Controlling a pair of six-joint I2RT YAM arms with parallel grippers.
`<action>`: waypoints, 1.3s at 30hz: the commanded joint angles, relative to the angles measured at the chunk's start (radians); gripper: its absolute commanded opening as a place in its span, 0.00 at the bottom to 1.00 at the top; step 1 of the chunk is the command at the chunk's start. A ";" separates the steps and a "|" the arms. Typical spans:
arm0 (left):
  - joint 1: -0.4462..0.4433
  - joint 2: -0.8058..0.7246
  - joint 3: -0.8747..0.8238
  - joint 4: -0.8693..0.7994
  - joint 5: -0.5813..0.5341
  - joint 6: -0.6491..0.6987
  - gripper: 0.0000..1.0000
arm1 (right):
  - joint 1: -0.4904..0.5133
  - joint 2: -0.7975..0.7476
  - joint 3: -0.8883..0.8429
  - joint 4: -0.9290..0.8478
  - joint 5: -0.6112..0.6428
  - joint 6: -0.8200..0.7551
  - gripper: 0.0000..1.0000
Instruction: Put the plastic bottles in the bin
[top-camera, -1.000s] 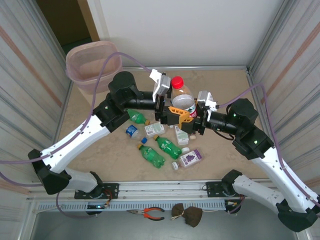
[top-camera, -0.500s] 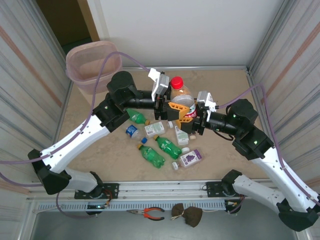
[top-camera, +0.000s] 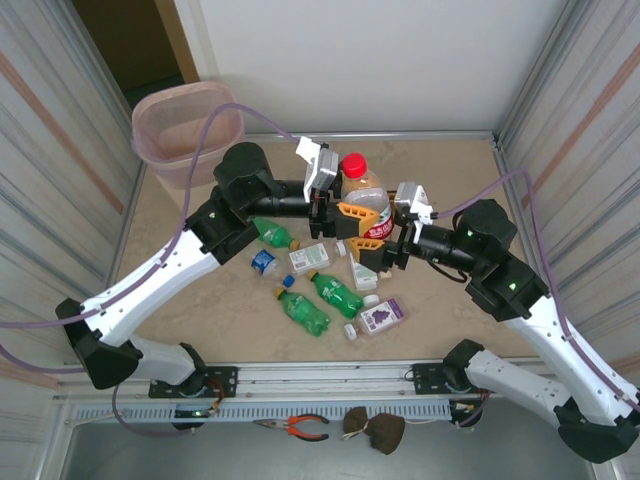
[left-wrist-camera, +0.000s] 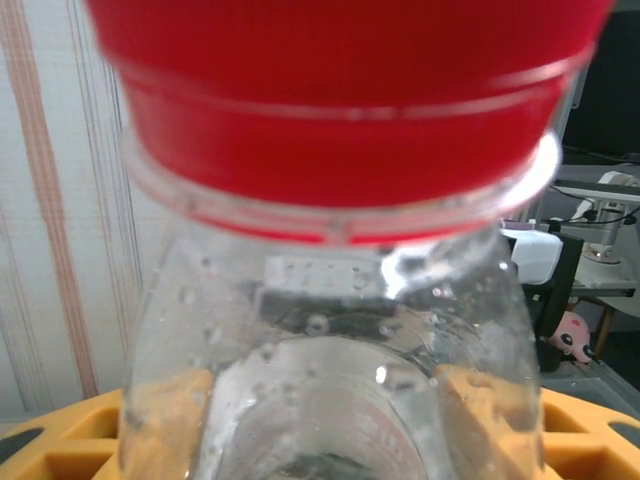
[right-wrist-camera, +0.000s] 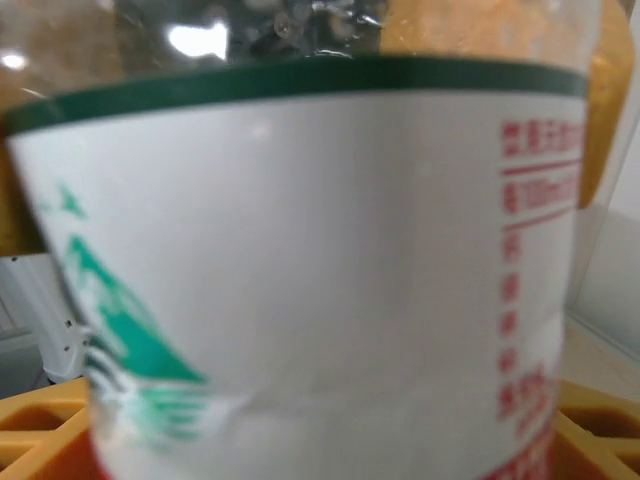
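Observation:
A clear plastic bottle (top-camera: 362, 195) with a red cap (left-wrist-camera: 340, 90) and a white-and-red label (right-wrist-camera: 320, 250) is held upright above the table, between both arms. My left gripper (top-camera: 347, 212) is shut on it just below the cap, and its orange fingers (left-wrist-camera: 165, 420) press either side of the neck. My right gripper (top-camera: 386, 242) is open around the labelled body, with orange fingers (right-wrist-camera: 40, 435) at both lower corners. Several more bottles lie below, among them green ones (top-camera: 335, 293), a blue-labelled one (top-camera: 265, 263) and a purple-labelled one (top-camera: 381, 316). The bin (top-camera: 185, 125) stands at the back left.
Striped walls (top-camera: 60, 160) close in both sides, and a white wall stands behind. A metal rail (top-camera: 320, 378) runs along the table's near edge. Orange-handled pliers (top-camera: 298, 427) lie on the ledge below it. Purple cables loop over both arms.
My left gripper has closed on the bottle's neck. My right gripper, which was holding the bottle, has opened its jaws. The bottle has barely moved.

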 joint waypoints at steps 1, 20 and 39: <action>0.016 -0.033 -0.001 -0.022 -0.033 0.038 0.56 | 0.008 -0.031 0.022 -0.025 0.032 0.007 0.81; 0.381 -0.089 0.147 -0.477 -0.297 0.155 0.57 | 0.012 -0.103 0.017 -0.100 0.128 0.011 0.78; 0.899 0.221 0.423 -0.665 -0.457 0.037 0.55 | 0.016 -0.102 0.031 -0.135 0.155 0.018 0.76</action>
